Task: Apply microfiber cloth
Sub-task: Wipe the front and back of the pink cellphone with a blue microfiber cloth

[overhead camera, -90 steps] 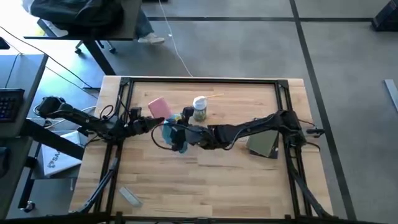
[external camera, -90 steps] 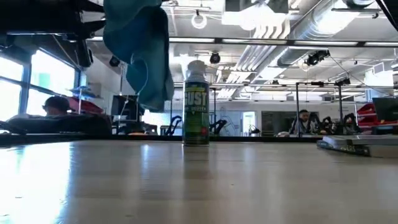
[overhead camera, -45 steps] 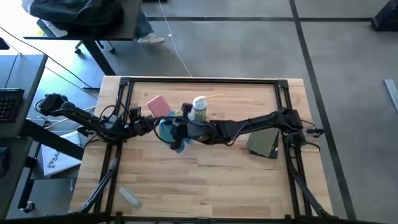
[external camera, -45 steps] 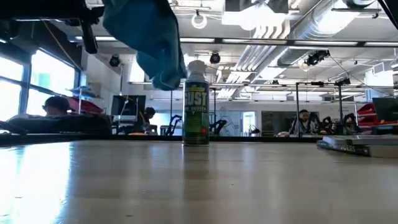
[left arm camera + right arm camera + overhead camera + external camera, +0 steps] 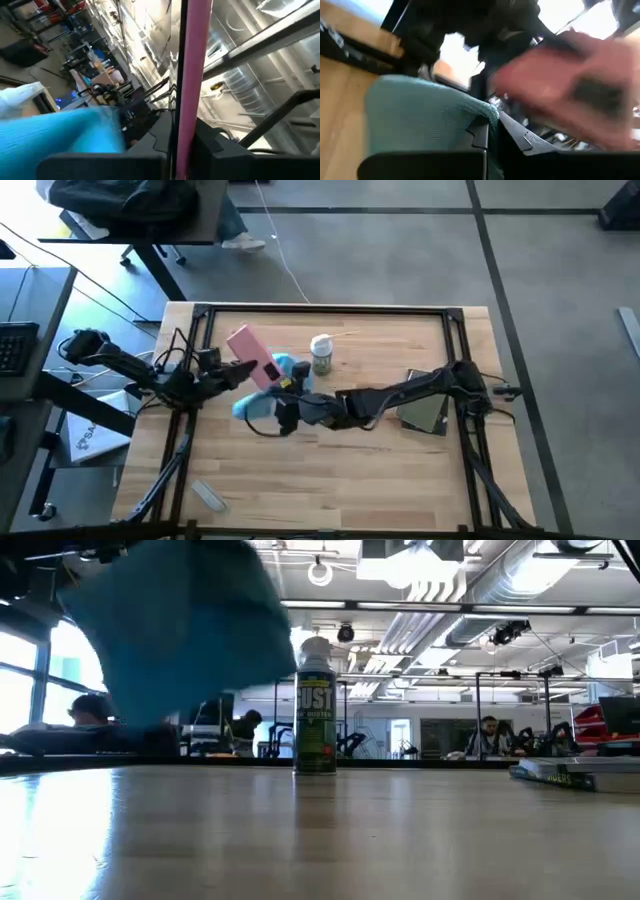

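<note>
Cloth [image 5: 262, 388] hangs in our right gripper [image 5: 283, 402], off the wood, over the middle of the table [image 5: 400, 470] and just on the near side of the pink phone [image 5: 250, 354]. We hold it pinched at one edge: the right wrist view shows teal fabric [image 5: 425, 117] bunched between our two fingers, so that gripper is clenched on the cloth, with the rest of it free to drape and wipe.

Our left gripper [image 5: 228, 368] grasps the phone by one end. In the left wrist view the pink slab [image 5: 190, 75] runs straight out from between the fingers, edge-on, so the fingers are clamped on it. We hold it raised and tilted, its free end pointing toward the table's far edge, which we judge is meant to offer a flat face to the cloth while keeping it steady.

From overhead, cloth and phone overlap at the phone's held end; we cannot tell whether they touch. The low view shows the cloth [image 5: 180, 635] as a broad blue mass beside the can [image 5: 315, 710], which stands upright past the phone, apart from both grippers.
</note>
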### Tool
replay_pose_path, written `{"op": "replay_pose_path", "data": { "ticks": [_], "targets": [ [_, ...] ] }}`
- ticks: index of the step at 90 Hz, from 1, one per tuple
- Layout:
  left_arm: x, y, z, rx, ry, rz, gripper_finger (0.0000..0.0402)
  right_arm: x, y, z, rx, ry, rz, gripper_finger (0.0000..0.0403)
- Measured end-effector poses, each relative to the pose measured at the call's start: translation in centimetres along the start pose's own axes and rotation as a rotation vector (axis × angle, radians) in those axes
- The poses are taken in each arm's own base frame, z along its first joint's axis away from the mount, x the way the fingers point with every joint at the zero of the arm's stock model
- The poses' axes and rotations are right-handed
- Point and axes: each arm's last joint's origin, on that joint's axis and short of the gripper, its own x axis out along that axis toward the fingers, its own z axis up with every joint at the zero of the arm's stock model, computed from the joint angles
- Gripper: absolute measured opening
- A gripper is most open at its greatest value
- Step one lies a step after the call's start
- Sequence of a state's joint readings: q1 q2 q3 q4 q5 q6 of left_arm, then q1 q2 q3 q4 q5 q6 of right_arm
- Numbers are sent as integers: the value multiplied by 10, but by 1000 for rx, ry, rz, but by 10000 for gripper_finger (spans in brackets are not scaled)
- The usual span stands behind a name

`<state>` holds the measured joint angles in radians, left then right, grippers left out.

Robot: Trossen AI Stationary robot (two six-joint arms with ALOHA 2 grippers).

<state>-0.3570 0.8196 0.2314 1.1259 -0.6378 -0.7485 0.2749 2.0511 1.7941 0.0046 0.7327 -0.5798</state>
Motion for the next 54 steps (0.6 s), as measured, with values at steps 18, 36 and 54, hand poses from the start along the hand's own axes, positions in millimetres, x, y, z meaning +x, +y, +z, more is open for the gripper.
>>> {"op": "replay_pose_path", "data": {
  "ticks": [18,36,54],
  "targets": [
    [-1,4,-5,46,13,57,15,-36,-17,22,-261,75,-169,0],
    [-2,4,-12,30,47,64,15,-43,-56,20,-477,373,-413,0],
    [-1,10,-21,5,70,98,15,-20,-67,12,-236,151,-293,0]
  ]
}}
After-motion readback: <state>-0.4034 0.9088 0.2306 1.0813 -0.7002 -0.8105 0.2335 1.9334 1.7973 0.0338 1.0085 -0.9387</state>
